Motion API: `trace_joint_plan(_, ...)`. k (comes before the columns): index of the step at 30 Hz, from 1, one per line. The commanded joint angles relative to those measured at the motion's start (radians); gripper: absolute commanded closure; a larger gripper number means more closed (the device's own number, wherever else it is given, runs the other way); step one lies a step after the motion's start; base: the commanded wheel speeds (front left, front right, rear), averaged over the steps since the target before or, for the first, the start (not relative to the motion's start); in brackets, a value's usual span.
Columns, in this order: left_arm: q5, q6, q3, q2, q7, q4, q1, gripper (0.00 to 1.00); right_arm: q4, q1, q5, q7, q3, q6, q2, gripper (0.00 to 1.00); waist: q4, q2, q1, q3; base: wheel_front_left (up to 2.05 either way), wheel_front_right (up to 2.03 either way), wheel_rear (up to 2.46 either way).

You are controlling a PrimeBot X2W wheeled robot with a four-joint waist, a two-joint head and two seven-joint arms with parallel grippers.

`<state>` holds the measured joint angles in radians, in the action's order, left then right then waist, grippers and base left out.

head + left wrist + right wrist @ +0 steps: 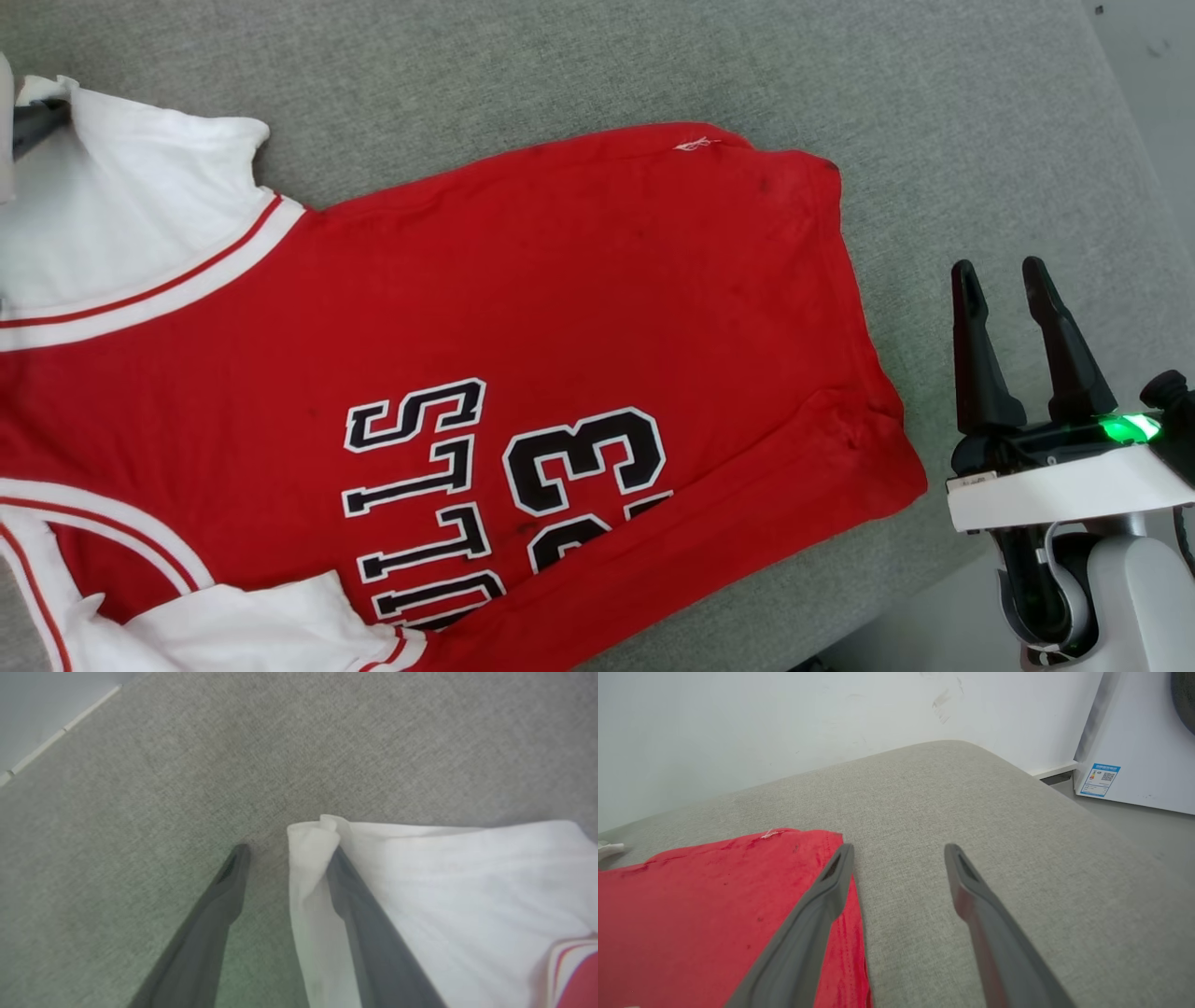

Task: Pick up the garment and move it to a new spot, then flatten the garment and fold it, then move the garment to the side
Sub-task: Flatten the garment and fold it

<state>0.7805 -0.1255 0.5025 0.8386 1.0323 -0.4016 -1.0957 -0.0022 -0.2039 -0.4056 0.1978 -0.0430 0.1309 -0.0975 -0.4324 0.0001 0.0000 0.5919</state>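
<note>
The garment [579,280], a red jersey with black white-outlined lettering and numbers, lies spread face up on the grey cushion [653,65]. Its white sleeves reach the left edge of the head view. My left gripper [287,851] stands open at the far sleeve's corner [467,882]. The white hem folds over one finger's tip, and the other finger [229,882] rests on bare cushion. A dark part of that left gripper [37,123] pokes out beside the sleeve. My right gripper [999,271] hovers open just past the garment's bottom hem [714,905], holding nothing [900,849].
The cushion's right edge drops to pale floor [1148,75]. A white wall [784,728] runs behind the cushion. A white cabinet with a blue label [1099,779] stands beyond its far corner. Bare cushion [994,812] lies ahead of the right gripper.
</note>
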Motion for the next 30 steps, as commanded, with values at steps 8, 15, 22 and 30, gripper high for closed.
trace_joint_plan(8,0.042,-0.004,0.045,-0.043,-0.182,-0.017,0.033,1.0,0.004,-0.024,0.019,-0.045,0.009,0.0,-0.038,0.0,0.059,-0.0001,0.0,-0.054,0.0,0.0,0.0)
trace_joint_plan(15,0.096,-0.004,0.098,-0.043,-0.384,0.072,0.066,1.0,-0.022,-0.032,0.037,-0.236,0.005,0.0,-0.143,0.0,0.148,-0.0001,0.0,-0.145,0.0,0.0,0.0)
trace_joint_plan(22,0.135,-0.005,0.158,-0.006,-0.527,0.227,0.136,1.0,-0.062,-0.112,-0.01,-0.579,-0.045,0.0,-0.315,0.0,0.25,-0.0001,0.0,-0.203,0.0,0.0,0.0)
trace_joint_plan(30,0.123,0.014,0.178,0.012,-0.626,0.443,0.233,1.0,-0.001,-0.317,-0.093,-0.937,-0.145,-0.001,-0.474,0.0,0.351,-0.0001,0.0,-0.187,0.0,0.0,0.0)
